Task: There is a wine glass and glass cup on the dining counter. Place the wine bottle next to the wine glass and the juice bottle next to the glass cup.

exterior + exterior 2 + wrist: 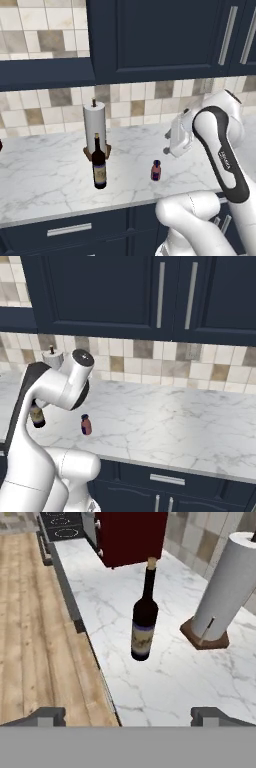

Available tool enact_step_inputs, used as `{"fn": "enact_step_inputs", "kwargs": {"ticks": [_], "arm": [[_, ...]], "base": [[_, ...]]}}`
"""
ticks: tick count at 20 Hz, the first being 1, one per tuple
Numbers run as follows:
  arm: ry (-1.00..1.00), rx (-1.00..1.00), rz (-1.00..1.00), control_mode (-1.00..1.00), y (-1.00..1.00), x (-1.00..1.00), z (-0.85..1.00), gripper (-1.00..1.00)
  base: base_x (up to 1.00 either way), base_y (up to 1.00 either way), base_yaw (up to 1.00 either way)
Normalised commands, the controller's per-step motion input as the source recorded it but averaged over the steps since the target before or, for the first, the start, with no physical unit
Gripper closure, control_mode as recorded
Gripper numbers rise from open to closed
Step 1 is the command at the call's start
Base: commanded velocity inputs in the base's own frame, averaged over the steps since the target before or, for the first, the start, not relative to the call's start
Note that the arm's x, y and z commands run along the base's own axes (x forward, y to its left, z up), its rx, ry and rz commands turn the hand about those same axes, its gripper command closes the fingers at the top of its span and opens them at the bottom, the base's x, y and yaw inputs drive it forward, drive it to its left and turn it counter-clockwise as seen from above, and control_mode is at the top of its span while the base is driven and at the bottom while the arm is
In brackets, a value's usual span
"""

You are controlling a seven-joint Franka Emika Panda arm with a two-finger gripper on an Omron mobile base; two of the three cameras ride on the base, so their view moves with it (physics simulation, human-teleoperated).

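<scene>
Stood upright on the marble desk (45, 175), one wine bottle (99, 165), just in front of a single paper towel roll (94, 125) on its wooden base, close to but apparently not touching it. Stood a little to its right, nearer the front edge, one juice bottle (156, 170), also upright and well apart from the wine bottle. Seen in the right base view as the juice bottle (86, 424) beside the arm, with the wine bottle (36, 417) partly hidden behind the white link. Neither wine glass nor glass cup visible here, so probably both bottles waiting at a wall desk away from the dining counter, neither yet carried over. Hovered above the desk to the right of the bottles, the gripper (169, 142), jaws spread wide and holding nothing. Looked along the hand at the wine bottle (144, 614), centred between the two dark tips (47, 716) low in that view, label facing the camera, roll (225, 587) to its right, a dark red appliance (131, 534) behind. Judged from the gripper's nearness: juice bottle probably the first thing to pick, jaws held apart to pass round its body, approach not yet closed. Likely risk: tall thin bottle tipping if nudged, with the roll close behind.
</scene>
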Motion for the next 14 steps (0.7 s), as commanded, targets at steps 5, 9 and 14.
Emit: {"fn": "enact_step_inputs", "kwargs": {"ticks": [5, 9, 14], "arm": [[-0.39, -0.03, 0.17, -1.0, 0.23, -0.24, -0.08, -1.0], [-0.27, 0.0, 0.07, -1.0, 0.17, -0.15, -0.1, -1.0], [-0.17, 0.01, 0.08, -1.0, 0.14, -0.11, -0.1, -1.0]], "base": [[0.0, 0.0, 0.0], [0.0, 0.0, 0.0], [0.0, 0.0, 0.0]]}}
